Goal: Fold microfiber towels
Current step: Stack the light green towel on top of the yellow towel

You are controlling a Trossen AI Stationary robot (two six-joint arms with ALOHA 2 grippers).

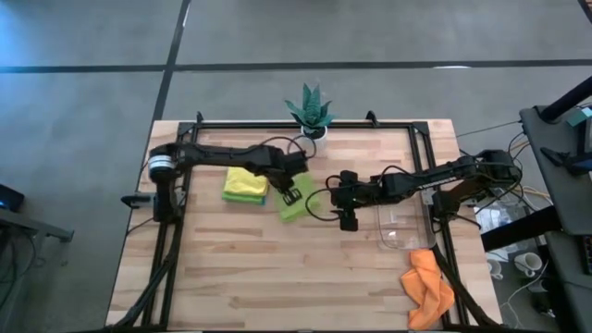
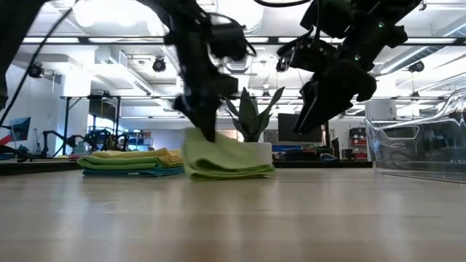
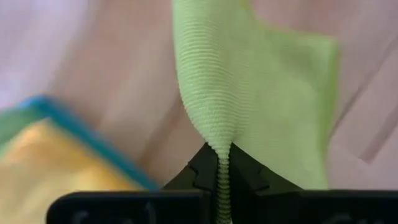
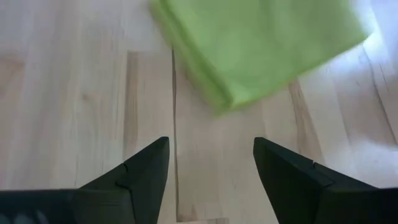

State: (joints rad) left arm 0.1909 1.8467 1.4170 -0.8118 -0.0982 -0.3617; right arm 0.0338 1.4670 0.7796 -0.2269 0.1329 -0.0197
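On the wooden counter [image 1: 277, 277], both dark arms reach in toward the middle, left arm [image 1: 231, 155] from the left edge and right arm [image 1: 435, 176] from the right. Biggest loose thing is the clear plastic tray [image 1: 407, 227] over on the right side, sitting just under the right arm. Right at the counter's near right corner there's a crumpled orange towel [image 1: 428, 289], lying on the counter top.

Left of centre you get a neat stack [image 1: 245, 183], yellow towel on top with green and blue layers peeking out underneath. Just beside that stack lies the folded lime green towel [image 1: 296, 202].

The left claw [image 3: 222, 177] is clamped tight on a pinched-up ridge of that lime green towel, fabric squeezed flat between the fingers. The right claw [image 4: 211, 168] hangs a bit above bare wood just beside the same towel, fingers spread wide, nothing in them.

Smallest bit: a little potted plant [image 1: 310, 111] at the far edge.
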